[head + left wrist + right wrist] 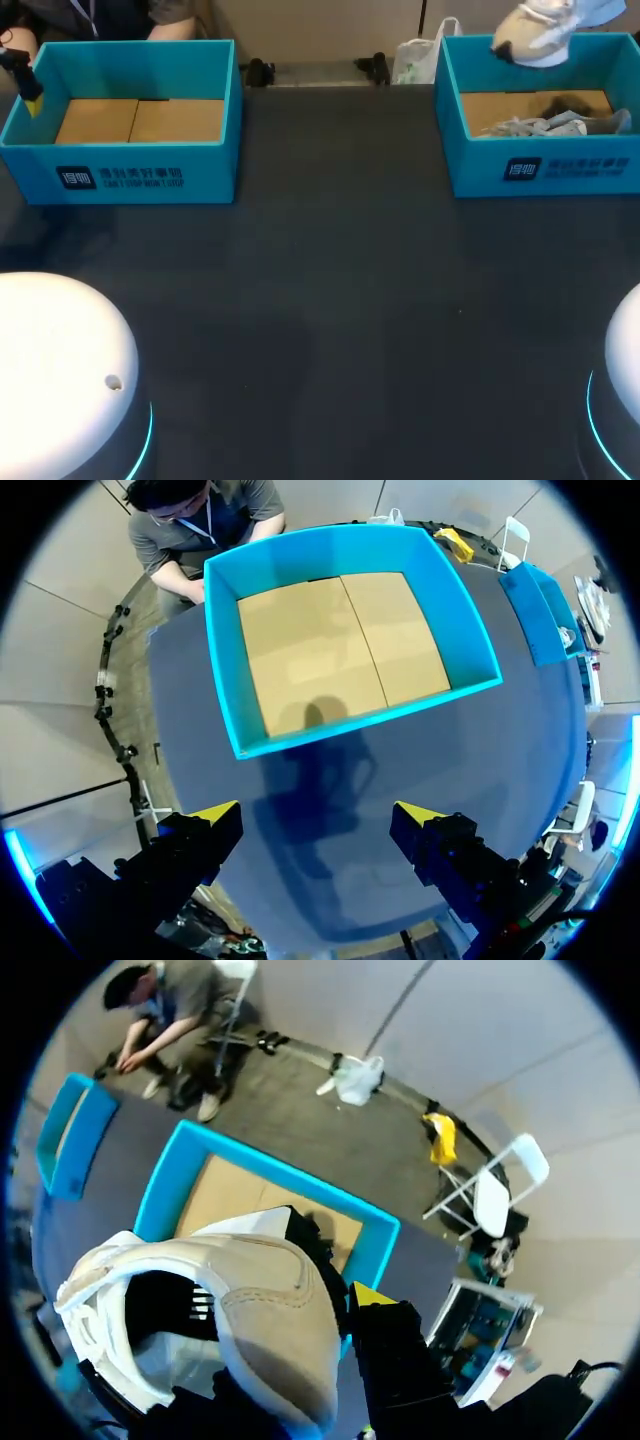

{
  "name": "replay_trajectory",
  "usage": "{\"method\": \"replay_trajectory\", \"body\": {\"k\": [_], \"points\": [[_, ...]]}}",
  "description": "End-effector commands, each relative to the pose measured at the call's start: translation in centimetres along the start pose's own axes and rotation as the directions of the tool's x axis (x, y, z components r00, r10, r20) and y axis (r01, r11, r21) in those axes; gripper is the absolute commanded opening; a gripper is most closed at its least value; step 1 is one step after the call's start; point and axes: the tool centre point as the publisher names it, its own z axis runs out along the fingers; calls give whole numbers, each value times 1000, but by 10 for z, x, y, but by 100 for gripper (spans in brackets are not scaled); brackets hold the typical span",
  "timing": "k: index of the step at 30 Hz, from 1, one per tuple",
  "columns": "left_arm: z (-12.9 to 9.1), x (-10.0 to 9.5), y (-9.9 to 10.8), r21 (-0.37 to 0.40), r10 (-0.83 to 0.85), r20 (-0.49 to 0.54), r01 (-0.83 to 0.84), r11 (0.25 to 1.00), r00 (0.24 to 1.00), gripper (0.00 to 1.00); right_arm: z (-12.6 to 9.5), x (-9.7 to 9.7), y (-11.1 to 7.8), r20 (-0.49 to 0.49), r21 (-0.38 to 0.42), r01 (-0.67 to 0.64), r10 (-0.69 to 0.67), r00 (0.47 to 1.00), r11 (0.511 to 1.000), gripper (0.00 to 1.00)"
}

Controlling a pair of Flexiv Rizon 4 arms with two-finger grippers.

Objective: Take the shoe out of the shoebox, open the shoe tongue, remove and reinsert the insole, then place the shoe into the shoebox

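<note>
A beige and white shoe (535,35) hangs in the air over the back edge of the right blue shoebox (540,170). In the right wrist view, my right gripper (335,1310) is shut on the shoe (260,1310) at its side. One yellow fingertip (372,1295) shows; the other is hidden by the shoe. The box (370,1245) lies below it. A grey and white item with laces (560,122) lies inside that box. My left gripper (315,815) stands open above the table, just short of the empty left shoebox (225,660). Its yellow tip (32,102) shows at that box's (140,170) left wall.
The dark table (330,290) stretches between the two boxes and toward the front. My arms' white bases sit at the front left (60,370) and front right (625,390) corners. The left box has a bare cardboard floor (140,120).
</note>
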Motion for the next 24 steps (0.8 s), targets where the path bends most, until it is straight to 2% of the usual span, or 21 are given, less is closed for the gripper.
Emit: {"method": "replay_trajectory", "body": {"k": [1,5,14,16,18,24], "points": [[0,0,1,0,0,1,0,1000,1000,100,-4,1,6,11,39,-95,94,995,995,0],[0,0,1,0,0,1,0,1000,1000,100,-2,-2,6,8,40,-114,114,993,993,0],[0,0,1,0,0,1,0,1000,1000,100,20,-24,-20,13,27,-286,286,958,958,0],[0,0,1,0,0,1,0,1000,1000,100,26,-24,-24,7,29,-310,310,951,950,0],[0,0,1,0,0,1,0,1000,1000,100,36,-22,-28,49,53,-330,328,943,942,0],[0,0,1,0,0,1,0,1000,1000,100,36,-22,-28,49,53,-330,328,943,942,0]]}}
